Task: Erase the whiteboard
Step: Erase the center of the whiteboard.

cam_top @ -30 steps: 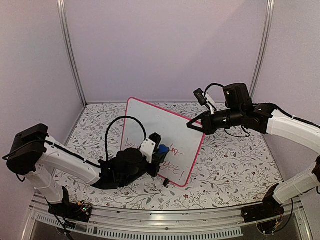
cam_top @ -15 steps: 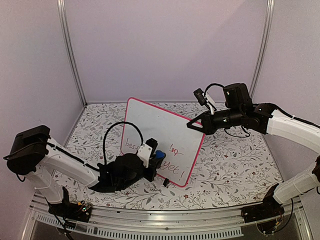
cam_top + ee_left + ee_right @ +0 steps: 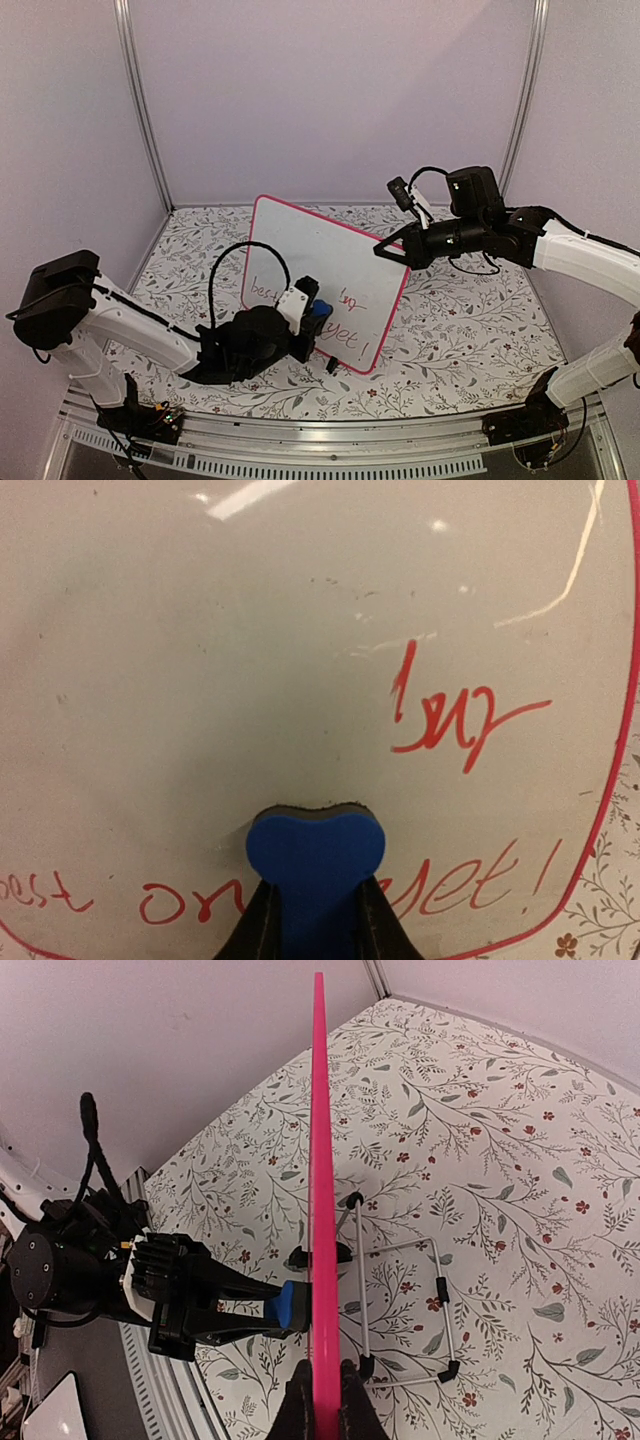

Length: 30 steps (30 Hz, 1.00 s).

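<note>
pinched blue foam eraser (image 3: 313,855) between left jaws, nearest, dark felt face pressed on glossy white board (image 3: 330,250) dead ahead. stood upright on floral counter (image 3: 470,330), long axis left to right, thin pink rim, rounded corners. showed red ink (image 3: 455,725) up and right of eraser, more along bottom either side. farther off, clamped right jaws shut on upper right rim, edge-on. judged left arm nearer the ink.

— You're looking at a board (image 3: 250,680) that's shining glossy, with its pink frame (image 3: 319,1160) looking like smooth plastic.
— And the eraser (image 3: 313,855)?
— You're seeing matt blue foam, edged in dark felt. The table (image 3: 470,330) is showing matt.
</note>
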Tool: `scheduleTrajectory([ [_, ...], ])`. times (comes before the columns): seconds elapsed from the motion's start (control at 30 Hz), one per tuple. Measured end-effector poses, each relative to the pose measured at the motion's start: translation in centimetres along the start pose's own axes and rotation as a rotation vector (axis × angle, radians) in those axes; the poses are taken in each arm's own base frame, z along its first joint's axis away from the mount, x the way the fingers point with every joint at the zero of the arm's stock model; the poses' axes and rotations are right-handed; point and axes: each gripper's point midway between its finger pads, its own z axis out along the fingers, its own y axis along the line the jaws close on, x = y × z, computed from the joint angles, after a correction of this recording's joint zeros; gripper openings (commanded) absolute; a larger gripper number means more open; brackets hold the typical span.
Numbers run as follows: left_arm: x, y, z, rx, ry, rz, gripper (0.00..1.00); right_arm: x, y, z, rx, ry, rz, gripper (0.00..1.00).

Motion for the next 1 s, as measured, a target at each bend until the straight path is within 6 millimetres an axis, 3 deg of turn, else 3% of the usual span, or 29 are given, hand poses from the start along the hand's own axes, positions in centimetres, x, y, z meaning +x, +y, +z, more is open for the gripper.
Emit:
scheduleTrajectory([
  [0.47, -7.0, -2.2, 0.8, 0.026, -0.137, 0.014, 0.10, -0.1, 0.2, 0.0, -0.006, -0.002, -0.008, 0.00],
  [1.0, -6.7, -2.6, 1.5, 0.030, -0.146, -0.039, 0.09, 0.0, 0.0, 0.0, 0.002, -0.001, 0.001, 0.00],
])
